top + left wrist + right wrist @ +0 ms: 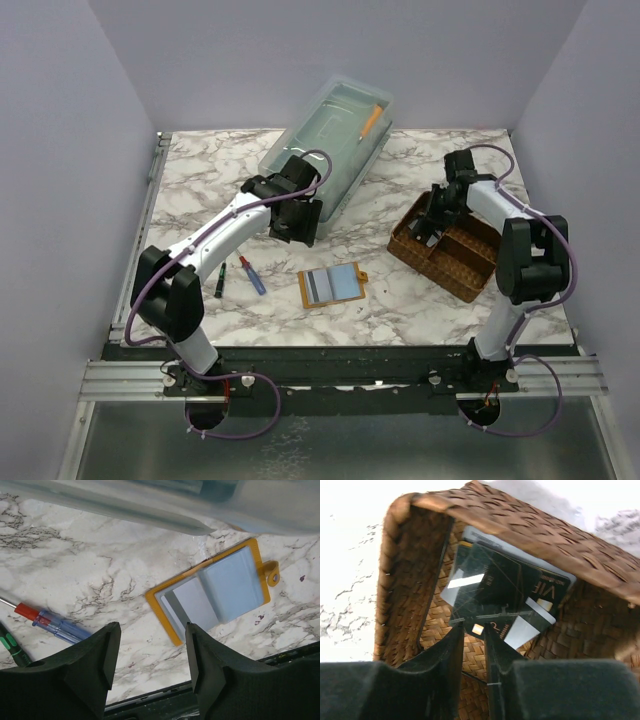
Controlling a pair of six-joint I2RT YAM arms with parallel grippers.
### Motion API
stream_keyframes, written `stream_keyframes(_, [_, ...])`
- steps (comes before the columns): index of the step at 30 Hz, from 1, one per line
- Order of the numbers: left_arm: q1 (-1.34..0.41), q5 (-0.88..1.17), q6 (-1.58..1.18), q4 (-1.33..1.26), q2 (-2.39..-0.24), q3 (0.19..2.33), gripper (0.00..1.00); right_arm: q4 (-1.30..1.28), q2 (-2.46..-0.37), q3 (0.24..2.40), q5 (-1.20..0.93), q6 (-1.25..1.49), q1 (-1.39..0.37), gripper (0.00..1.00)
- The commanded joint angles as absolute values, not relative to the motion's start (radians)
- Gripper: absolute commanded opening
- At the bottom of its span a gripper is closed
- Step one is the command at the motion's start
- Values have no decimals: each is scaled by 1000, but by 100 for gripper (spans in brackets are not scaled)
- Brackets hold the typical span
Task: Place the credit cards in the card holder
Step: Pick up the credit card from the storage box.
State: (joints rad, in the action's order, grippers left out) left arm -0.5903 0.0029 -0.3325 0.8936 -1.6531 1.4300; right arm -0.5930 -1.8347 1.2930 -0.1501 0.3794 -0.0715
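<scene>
Seen from above, the left pincer (pixel 297 222) hangs over the marble table (pixel 200 180), right beside a clear plastic tub (pixel 330 140). The flat, orange-tan leather folding card holder (pixel 333 285) lies open a little below and to that pincer's right, and nothing touches it. The right pincer (pixel 428 228) reaches down into an end compartment of the brown woven divided tray (pixel 470 275), well apart from the holder.

In the left wrist view, the left pincer (pixel 152 630) is released, with its fingers spread and nothing between them. The card holder (pixel 220 587) lies ahead and to the right, its grey and light-blue panels facing up. A red-and-blue-handled screwdriver (pixel 52 623) lies to the left.

In the right wrist view, the right pincer (pixel 474 632) has its fingers drawn close, leaving only a narrow slot. The near corner of the top card sits at the mouth of that slot. I cannot tell whether the pads actually pinch it. The cards (pixel 505 592) are glossy black plastic rectangles with gold print, resting on a paler one, and they lean against the tray (pixel 405 580) just ahead of the fingertips.

These cards are probably light, stiff and slick. A raised corner or short edge, pinched across the card's thickness, looks like the best hold. The soft holder may slide when a card is pushed into it.
</scene>
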Motion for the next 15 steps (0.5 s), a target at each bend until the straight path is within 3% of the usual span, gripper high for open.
stream_keyframes(1, [-565, -1, -279, 936, -1626, 1420, 61, -676, -1856, 1326, -35, 502, -72, 28])
stream_keyframes(15, [-525, 25, -264, 932, -1575, 1364, 61, -735, -1953, 1364, -51, 617, -76, 50])
